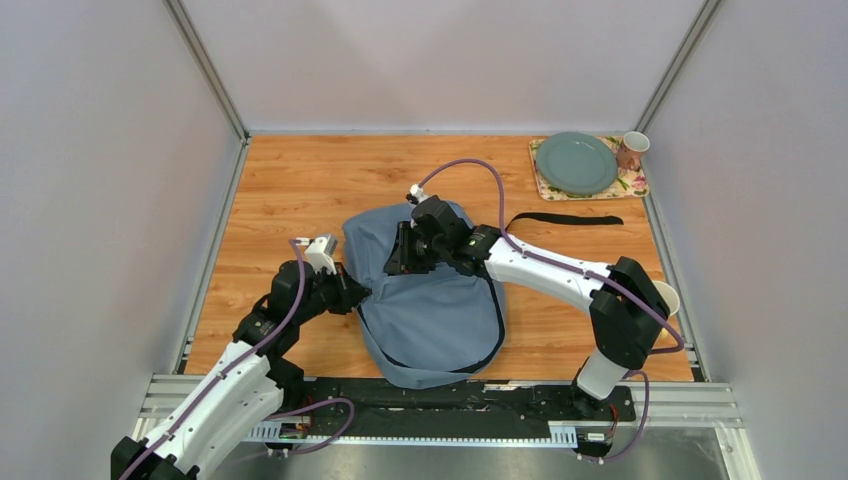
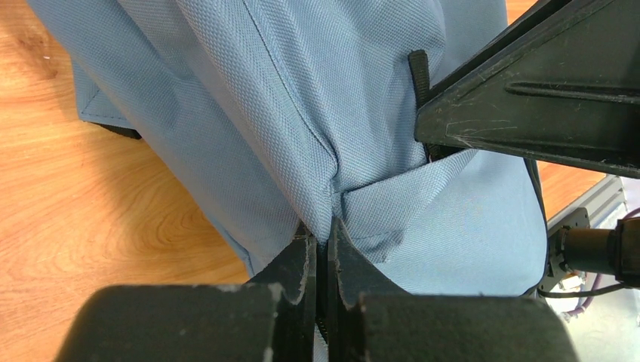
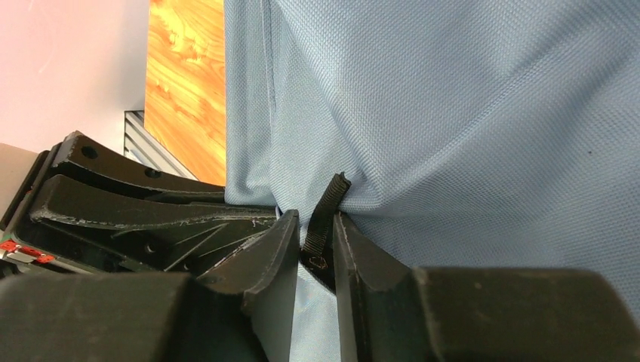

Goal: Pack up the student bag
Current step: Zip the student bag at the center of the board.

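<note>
The grey-blue student bag lies in the middle of the wooden table. At the bag's left edge my left gripper is shut, and the left wrist view shows a bunched fold of bag fabric pinched between its tips. My right gripper lies on the bag's upper left part. Its jaws stand a little apart around a black zip pull tab. The tab rests against one finger, with a thin gap to the other. The bag's inside is hidden.
A grey-green plate and a cup stand on a floral mat at the back right. A loose black strap lies right of the bag. A pale cup sits by the right arm's elbow. Walls close in on three sides.
</note>
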